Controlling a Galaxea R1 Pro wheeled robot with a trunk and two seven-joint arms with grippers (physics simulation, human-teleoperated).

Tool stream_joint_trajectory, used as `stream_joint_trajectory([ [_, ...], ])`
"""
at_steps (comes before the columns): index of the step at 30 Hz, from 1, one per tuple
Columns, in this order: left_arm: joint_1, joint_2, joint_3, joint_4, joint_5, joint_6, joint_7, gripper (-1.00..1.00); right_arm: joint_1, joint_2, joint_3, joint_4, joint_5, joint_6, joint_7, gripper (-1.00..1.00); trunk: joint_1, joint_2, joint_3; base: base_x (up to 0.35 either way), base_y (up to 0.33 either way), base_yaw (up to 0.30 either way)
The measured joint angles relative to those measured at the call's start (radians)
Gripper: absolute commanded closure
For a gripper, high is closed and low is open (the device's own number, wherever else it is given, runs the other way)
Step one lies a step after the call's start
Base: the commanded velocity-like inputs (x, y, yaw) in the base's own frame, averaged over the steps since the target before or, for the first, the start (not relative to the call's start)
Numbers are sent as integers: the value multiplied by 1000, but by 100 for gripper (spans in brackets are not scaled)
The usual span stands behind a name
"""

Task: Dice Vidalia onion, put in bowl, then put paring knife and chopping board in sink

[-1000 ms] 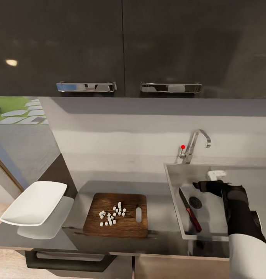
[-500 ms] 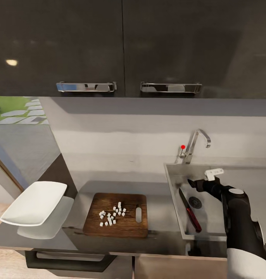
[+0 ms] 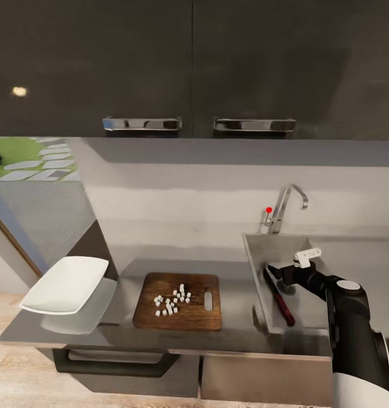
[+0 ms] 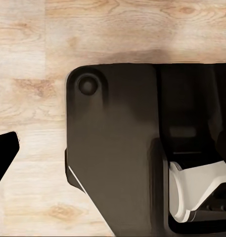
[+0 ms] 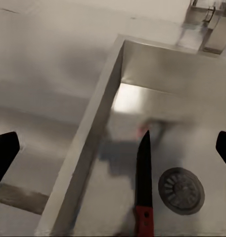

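The knife (image 3: 280,304) lies in the sink (image 3: 257,266); the right fingers (image 3: 277,271) are wide; carry the board's (image 3: 180,311) bits (image 3: 173,299) gently to the bowl (image 3: 67,284).

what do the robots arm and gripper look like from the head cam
The right arm is a thick, matte black tube with a grey round joint cap, turning white at its base. Its right gripper is black, with a small white bracket mounted above.
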Motion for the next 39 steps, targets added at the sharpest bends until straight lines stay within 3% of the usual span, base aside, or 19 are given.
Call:
stream_joint_trajectory([
  [9, 0, 0, 0, 2, 0, 0, 0, -100, 0, 1, 1, 0, 1, 0, 0, -100, 0, 0, 0, -210, 187, 0],
  [21, 0, 0, 0, 2, 0, 0, 0, -100, 0, 1, 1, 2, 3, 1, -1, -100, -1, 0, 0, -9, 270, 0],
  [30, 0, 0, 0, 2, 0, 0, 0, -100, 0, 2, 1, 5, 33, 1, -1, -100, -1, 0, 0, 0, 276, 0],
  [39, 0, 0, 0, 2, 0, 0, 0, -100, 0, 1, 1, 6, 35, 6, -1, -100, 0, 0, 0, 0, 56, 0],
])
